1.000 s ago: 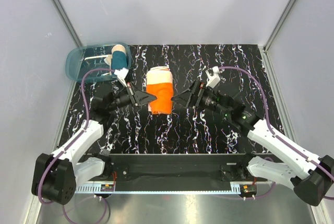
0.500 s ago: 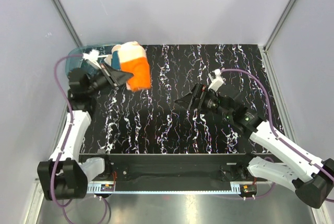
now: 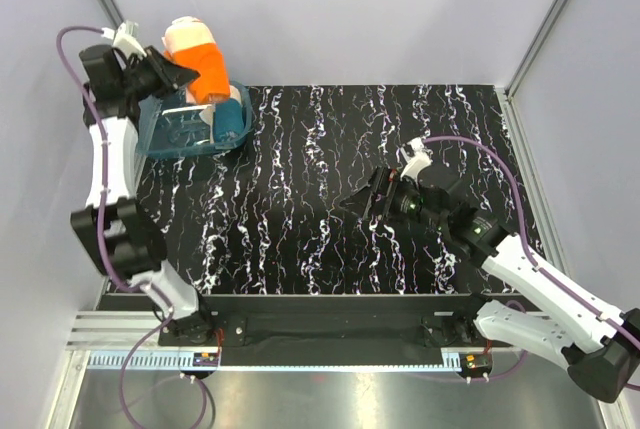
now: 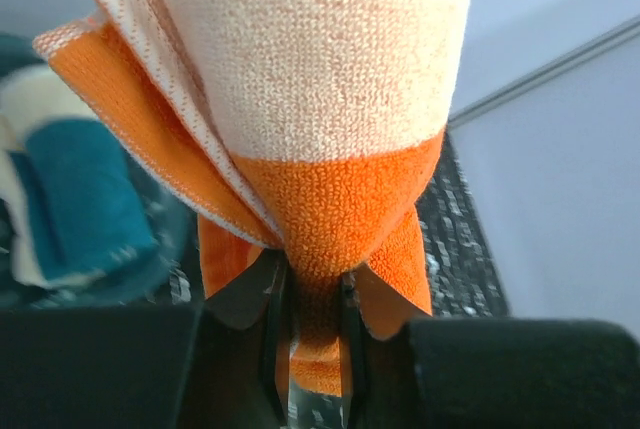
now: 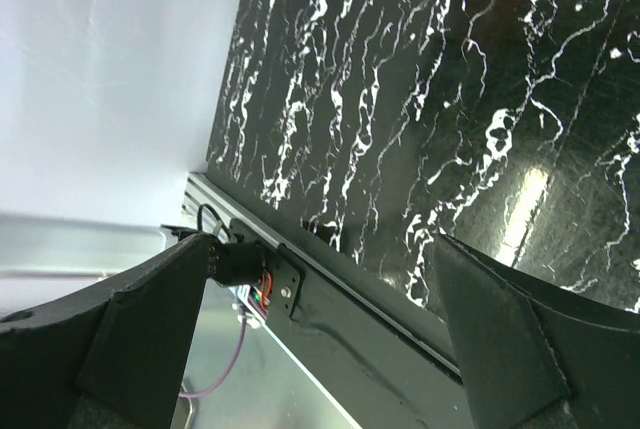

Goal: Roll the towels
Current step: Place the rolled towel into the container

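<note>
One orange towel [image 3: 197,57] pinched in left gripper [image 3: 180,74] above bin [image 3: 190,134].

I'm looking into a robot test cell, a lab rig rather than a home. Plain pale wall panels [image 3: 340,9] framed in aluminium struts [image 3: 545,24] box in the black marbled worktop [image 3: 300,249]. Along its near edge runs a black mounting rail [image 3: 330,327] carrying what seem to be small wired circuit boards [image 3: 205,355].

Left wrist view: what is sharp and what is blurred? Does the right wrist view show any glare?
Left wrist view: the weave of the orange towel is sharp, while the teal towel behind it is out of focus. Right wrist view: a bright patch of glare lies on the glossy table.
</note>
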Controlling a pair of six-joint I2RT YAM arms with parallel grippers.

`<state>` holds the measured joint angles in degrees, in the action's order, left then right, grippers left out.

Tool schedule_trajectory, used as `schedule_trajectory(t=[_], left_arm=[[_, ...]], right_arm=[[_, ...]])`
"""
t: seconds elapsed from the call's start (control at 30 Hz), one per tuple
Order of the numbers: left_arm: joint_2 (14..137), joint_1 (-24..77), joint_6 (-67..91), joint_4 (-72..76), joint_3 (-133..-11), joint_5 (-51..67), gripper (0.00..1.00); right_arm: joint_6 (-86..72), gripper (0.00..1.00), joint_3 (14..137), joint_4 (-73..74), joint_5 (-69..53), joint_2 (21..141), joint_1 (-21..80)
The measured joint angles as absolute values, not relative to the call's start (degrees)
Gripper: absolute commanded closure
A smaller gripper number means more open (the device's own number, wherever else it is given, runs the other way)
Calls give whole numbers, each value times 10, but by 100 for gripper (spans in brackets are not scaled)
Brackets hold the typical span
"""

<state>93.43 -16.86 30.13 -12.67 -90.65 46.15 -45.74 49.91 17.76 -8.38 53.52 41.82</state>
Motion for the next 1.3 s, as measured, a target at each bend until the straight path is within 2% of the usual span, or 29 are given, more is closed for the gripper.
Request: schedule_trajectory(t=[0.23, 0.5, 0.73, 1.23, 1.3], left_arm=[[1121, -201, 204, -269, -1121, 415, 100], [1251, -220, 136, -356, -1165, 375, 100], [1334, -222, 119, -342, -1173, 438, 100], [1450, -260, 228, -162, -1170, 605, 100], [1462, -265, 243, -151, -1170, 620, 95]], right_arm=[[-439, 0, 499, 198, -88, 540, 419], [-423, 0, 499, 197, -116, 575, 419], [-407, 0, 497, 197, -117, 579, 419], [-399, 0, 490, 191, -119, 621, 419], [-398, 0, 490, 189, -121, 627, 419]])
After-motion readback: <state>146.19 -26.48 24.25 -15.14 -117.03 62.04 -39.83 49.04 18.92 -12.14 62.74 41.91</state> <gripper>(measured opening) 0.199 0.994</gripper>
